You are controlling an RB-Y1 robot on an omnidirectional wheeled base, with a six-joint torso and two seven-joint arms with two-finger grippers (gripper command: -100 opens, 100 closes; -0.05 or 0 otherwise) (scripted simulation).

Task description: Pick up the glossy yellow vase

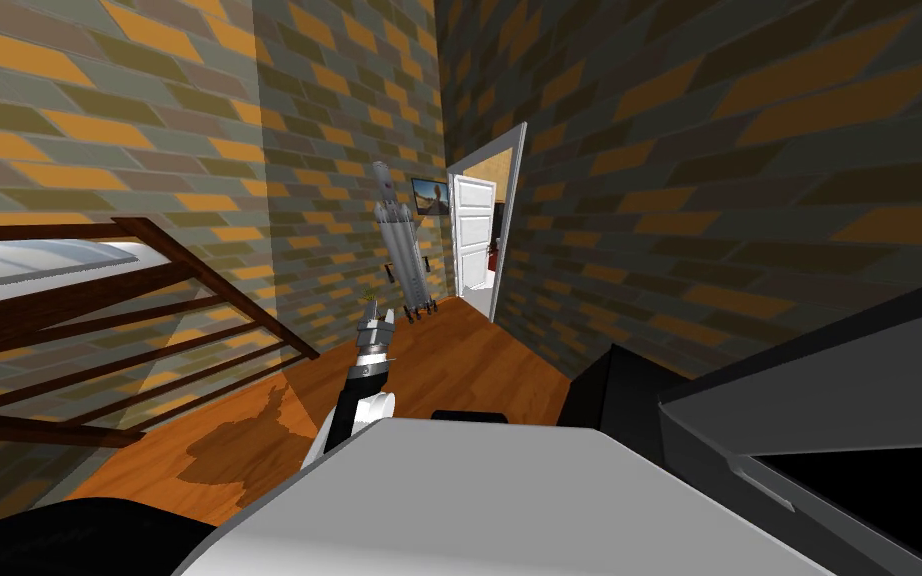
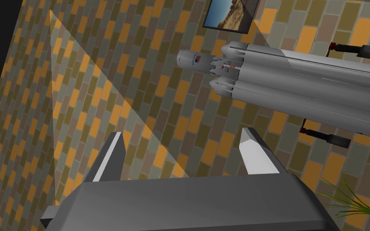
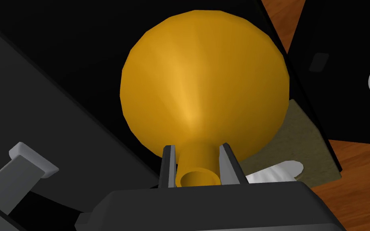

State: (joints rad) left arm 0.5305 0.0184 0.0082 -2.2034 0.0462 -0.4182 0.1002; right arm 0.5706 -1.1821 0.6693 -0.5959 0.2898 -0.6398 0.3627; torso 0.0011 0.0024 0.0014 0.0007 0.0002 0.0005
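In the right wrist view a glossy yellow vase (image 3: 204, 96) with a round body and a narrow neck fills the middle. My right gripper (image 3: 198, 160) is shut on that neck, one finger pressing each side just below the open mouth. Black furniture surfaces lie behind the vase. My left gripper (image 2: 182, 154) is open with nothing between its fingers; in the head view the left gripper (image 1: 376, 322) reaches forward over the wooden floor.
A tall white rocket model (image 1: 399, 235) stands by the brick wall ahead, with a green plant (image 2: 346, 200) near it. A white door (image 1: 474, 235) stands open beyond. A dark wooden bed frame (image 1: 119, 330) is at the left, black furniture (image 1: 809, 400) at the right.
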